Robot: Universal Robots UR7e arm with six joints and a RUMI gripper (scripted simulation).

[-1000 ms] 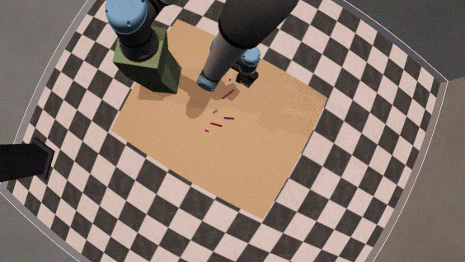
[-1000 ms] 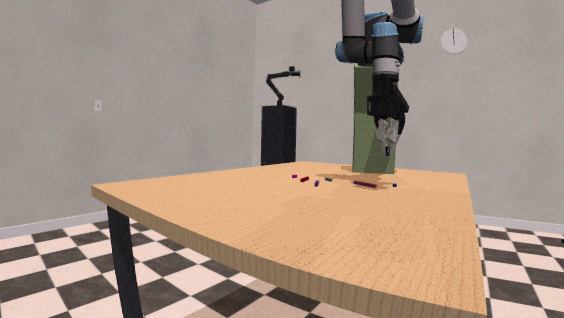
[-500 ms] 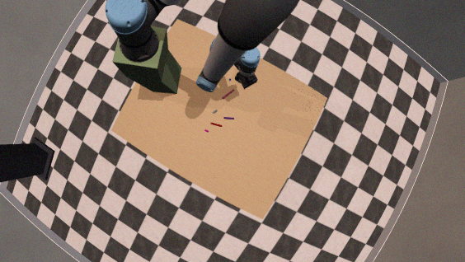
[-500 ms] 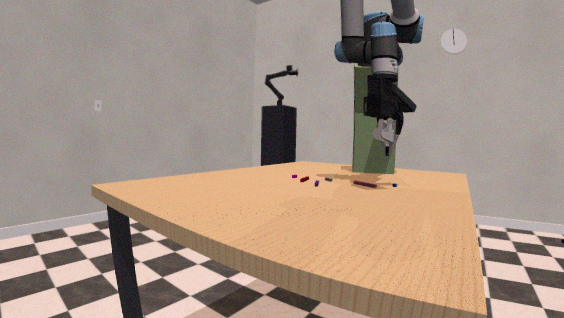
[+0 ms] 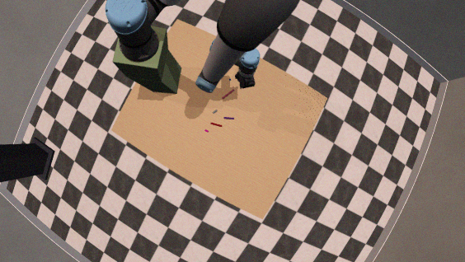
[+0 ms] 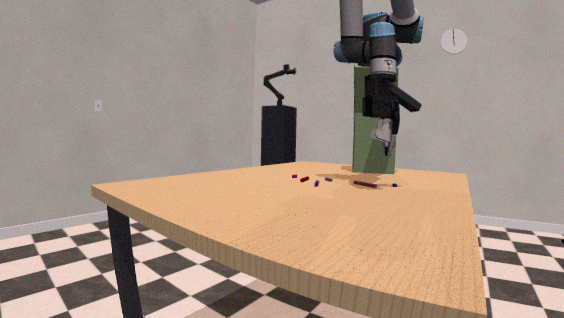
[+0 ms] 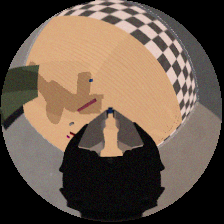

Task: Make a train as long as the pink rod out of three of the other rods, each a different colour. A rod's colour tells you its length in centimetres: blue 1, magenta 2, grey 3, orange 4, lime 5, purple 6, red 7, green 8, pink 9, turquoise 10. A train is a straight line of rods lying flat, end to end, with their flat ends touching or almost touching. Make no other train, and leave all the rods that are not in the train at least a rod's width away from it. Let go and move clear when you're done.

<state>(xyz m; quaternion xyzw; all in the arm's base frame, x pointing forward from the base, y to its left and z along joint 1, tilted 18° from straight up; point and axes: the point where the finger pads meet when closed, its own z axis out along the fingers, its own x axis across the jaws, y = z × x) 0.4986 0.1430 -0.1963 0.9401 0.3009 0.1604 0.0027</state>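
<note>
On the worktop (image 5: pixel 247 173) (image 6: pixel 250 220) (image 7: pixel 60 40), near the red rod (image 5: pixel 216 124) (image 6: pixel 304 179) (image 7: pixel 73 134), lies the purple rod (image 5: pixel 228 118) (image 6: pixel 316 183), probably light and stiff, best gripped mid-length across its sides; above, nearly closed, hangs the claw (image 5: pixel 246 86) (image 6: pixel 387 152) (image 7: pixel 110 110), grip uncertain.

The end effector (image 5: pixel 246 86) (image 6: pixel 388 152) (image 7: pixel 110 110) has turned about its upright axis over the last second. In the exterior view the black bar (image 6: pixel 406 97) on its side now reaches further out to the right and slants downward, where it sat closer in against the body a second ago. The fingers, earlier seen more face-on, now show more from the side. Its shadow (image 5: pixel 227 84) on the desk (image 5: pixel 247 165) (image 6: pixel 280 240) (image 7: pixel 130 65) has altered slightly in outline near the pink rod (image 5: pixel 228 94) (image 6: pixel 365 184) (image 7: pixel 87 105).
</note>
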